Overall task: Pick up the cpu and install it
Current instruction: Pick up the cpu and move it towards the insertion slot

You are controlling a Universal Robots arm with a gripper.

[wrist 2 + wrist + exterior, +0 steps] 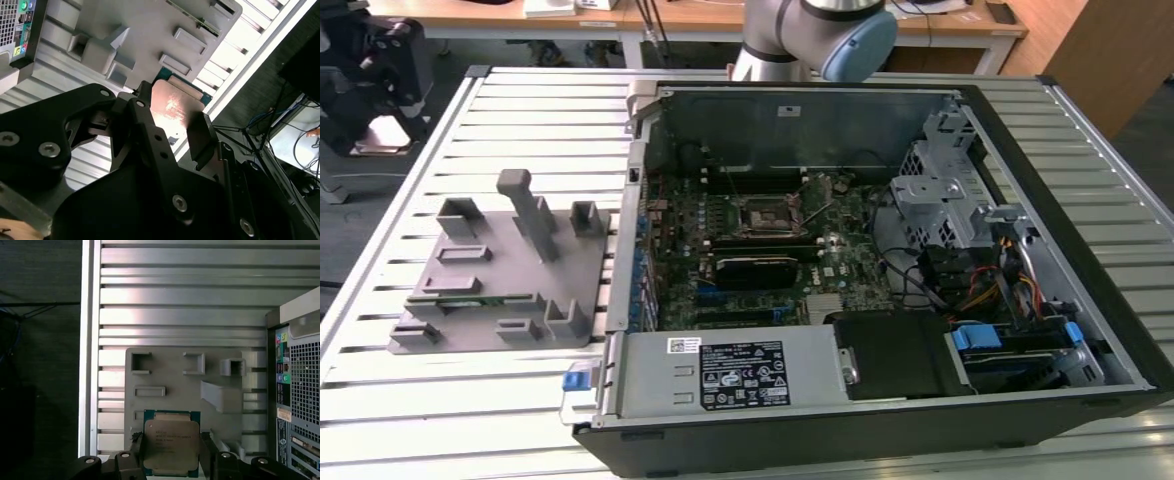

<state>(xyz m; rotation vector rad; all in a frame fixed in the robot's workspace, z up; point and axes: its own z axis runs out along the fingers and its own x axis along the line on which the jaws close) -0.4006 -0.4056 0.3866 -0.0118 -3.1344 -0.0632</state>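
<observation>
Jaws: closed on the chip, gripping it by two opposite edges; the black gripper (171, 456) has a finger (208, 452) pressed to each side in both wrist views.
Cpu: the small flat square cpu (170, 442), with a shiny silver-grey metal top on a green board, sits squarely between the jaws with its metal face toward the first wrist view. Its lid catches light in the second wrist view (172, 107).
Height: it looks large against the large grey plastic fixture block (170, 372) behind it, so it is judged to be held well above that block, over one edge of it.
Key relation: the cpu is already in the jaws, and its two free edges run along the line between the fingers.
Case: the open black computer case (1067, 200) stands just beside the fixture block (494, 270), on the exterior view's right.
Socket: the black square socket frame (767, 213) lies on the board inside that case, well apart from the fixture block.
Table: the pale slatted metal table (534, 110) carries the fixture block and the case.
</observation>
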